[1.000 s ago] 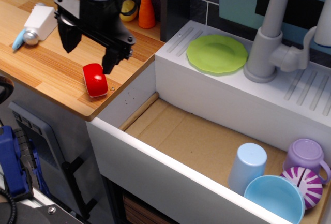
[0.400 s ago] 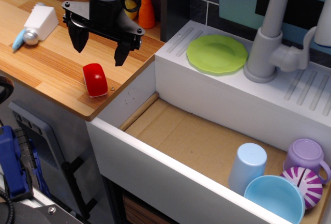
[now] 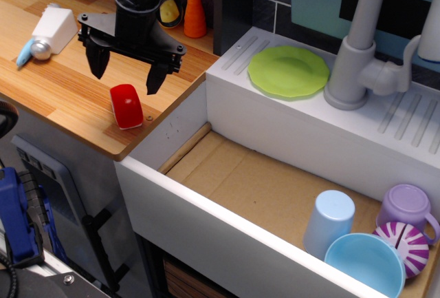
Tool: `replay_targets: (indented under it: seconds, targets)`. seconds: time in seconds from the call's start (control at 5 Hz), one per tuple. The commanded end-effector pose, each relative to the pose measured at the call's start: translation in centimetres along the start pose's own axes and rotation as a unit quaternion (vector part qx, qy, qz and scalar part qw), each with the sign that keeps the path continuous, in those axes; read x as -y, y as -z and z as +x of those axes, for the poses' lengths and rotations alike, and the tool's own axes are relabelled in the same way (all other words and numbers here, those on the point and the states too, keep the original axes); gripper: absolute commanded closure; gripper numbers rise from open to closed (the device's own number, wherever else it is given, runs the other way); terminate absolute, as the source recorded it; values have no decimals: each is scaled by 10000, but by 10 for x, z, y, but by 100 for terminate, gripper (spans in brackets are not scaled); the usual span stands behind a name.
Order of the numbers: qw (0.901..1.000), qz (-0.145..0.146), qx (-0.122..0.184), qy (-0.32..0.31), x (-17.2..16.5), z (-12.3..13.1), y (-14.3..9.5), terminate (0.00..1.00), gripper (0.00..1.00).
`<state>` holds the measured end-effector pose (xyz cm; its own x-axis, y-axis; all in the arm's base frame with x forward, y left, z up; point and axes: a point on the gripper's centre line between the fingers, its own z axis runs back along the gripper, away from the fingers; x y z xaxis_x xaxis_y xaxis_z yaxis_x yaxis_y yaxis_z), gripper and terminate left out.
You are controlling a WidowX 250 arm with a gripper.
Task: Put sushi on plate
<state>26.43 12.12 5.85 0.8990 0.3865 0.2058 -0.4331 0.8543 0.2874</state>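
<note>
The gripper is seen spread wide, its two dark fingers standing well apart and pointing down, with nothing held between them. It hangs above the wooden counter, near the counter's edge by the white sink unit.

The sushi lies on the counter close to the front corner, just below the gap between the fingers as the picture shows it. It is judged to sit slightly toward the viewer from the fingertips, though the height of the fingers above it cannot be settled from this single slanted view. The piece rests on its side: the red rounded body faces up and right, and the white base shows as a thin rim along its left and lower edge. Its long axis runs roughly from the counter's back toward its front edge. The line between the fingertips lies across that axis, so a closing of the fingers would be expected to meet the narrower sides.

No contact between fingers and sushi is observed.

The light-green plate sits empty on the sink's raised ledge, well apart to the right of the sushi, beside the grey faucet. The step in hand is judged to be the descent onto the sushi; the grasp is not yet made.
</note>
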Motion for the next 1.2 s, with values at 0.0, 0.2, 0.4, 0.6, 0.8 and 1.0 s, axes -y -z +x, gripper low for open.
replay_targets:
  seconds: [0.0, 0.2, 0.4, 0.6, 0.8, 1.0]
  targets:
    - [9998, 54, 169, -102, -4, 0, 1, 0, 0]
    - [9994, 68, 251, -215, -5, 0, 8, 0, 0]
    - [9991, 41, 253, -350, -3, -2, 16, 0, 0]
    - [9988, 15, 223, -444, -5, -5, 22, 0, 0]
    - [9985, -82, 264, -479, -5, -6, 30, 0, 0]
    - [9983, -145, 264, -501, -5, -6, 35, 0, 0]
